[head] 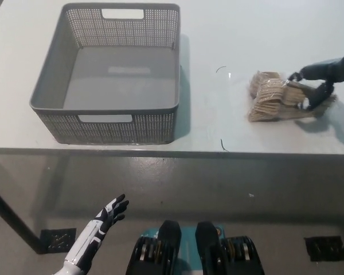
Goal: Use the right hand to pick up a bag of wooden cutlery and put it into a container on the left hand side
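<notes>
The bag of wooden cutlery (pixel 270 96), a clear bag of tan pieces, lies on the white table (pixel 218 34) at the right. My black right hand (pixel 313 86) reaches in from the right edge. Its fingers are open over the bag's right end, which they partly hide. The grey perforated basket (pixel 106 127) stands at the table's left with nothing in it, well apart from the bag. My white left hand (pixel 100 224) rests low at the lower left, below the table's front edge, open with fingers spread.
Bare tabletop lies between the basket and the bag, with two small dark marks (pixel 219 69) on it. The table's front edge (pixel 172 152) runs across the middle of the picture, with floor below it.
</notes>
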Robot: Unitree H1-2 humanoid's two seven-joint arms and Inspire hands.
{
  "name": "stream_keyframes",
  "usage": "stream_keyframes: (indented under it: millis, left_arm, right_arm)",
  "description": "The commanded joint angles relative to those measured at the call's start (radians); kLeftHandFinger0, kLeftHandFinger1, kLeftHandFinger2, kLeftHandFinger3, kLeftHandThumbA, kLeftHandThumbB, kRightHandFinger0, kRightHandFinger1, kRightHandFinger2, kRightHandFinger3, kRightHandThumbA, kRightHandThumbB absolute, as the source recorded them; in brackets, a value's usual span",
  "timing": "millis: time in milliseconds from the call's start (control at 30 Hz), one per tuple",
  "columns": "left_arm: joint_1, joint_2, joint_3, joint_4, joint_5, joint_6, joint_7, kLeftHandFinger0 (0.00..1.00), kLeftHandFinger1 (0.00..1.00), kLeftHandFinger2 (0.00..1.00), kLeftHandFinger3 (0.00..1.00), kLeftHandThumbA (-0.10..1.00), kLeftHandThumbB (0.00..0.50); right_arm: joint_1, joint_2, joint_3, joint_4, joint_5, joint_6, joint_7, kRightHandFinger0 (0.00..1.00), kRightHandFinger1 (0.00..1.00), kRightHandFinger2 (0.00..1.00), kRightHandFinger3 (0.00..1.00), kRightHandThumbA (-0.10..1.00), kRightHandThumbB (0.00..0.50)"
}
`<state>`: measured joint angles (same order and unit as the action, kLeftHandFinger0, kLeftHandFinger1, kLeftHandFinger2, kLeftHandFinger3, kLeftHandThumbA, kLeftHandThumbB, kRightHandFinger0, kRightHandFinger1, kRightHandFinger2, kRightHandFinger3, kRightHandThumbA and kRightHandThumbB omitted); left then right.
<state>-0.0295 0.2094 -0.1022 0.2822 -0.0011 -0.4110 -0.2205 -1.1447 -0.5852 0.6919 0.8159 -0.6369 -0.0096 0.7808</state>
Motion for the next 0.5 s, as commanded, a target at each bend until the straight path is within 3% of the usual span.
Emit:
stream_keyframes:
  millis: [0, 467]
  left_arm:
    - [-0.005, 0.011, 0.003, -0.003, -0.011, -0.039, -0.014, 1.0, 1.0, 1.0, 1.0, 1.0, 0.36]
    - [-0.016, 0.013, 0.003, 0.0, -0.017, -0.039, -0.032, 1.0, 1.0, 1.0, 1.0, 1.0, 0.356]
  right_arm:
    - [-0.028, -0.043, -0.02, -0.011, -0.02, 0.025, 0.047, 1.0, 1.0, 1.0, 1.0, 0.6, 0.5]
    - [-0.008, 0.014, -0.033, 0.067, -0.011, 0.026, 0.028, 1.0, 1.0, 1.0, 1.0, 0.61, 0.5]
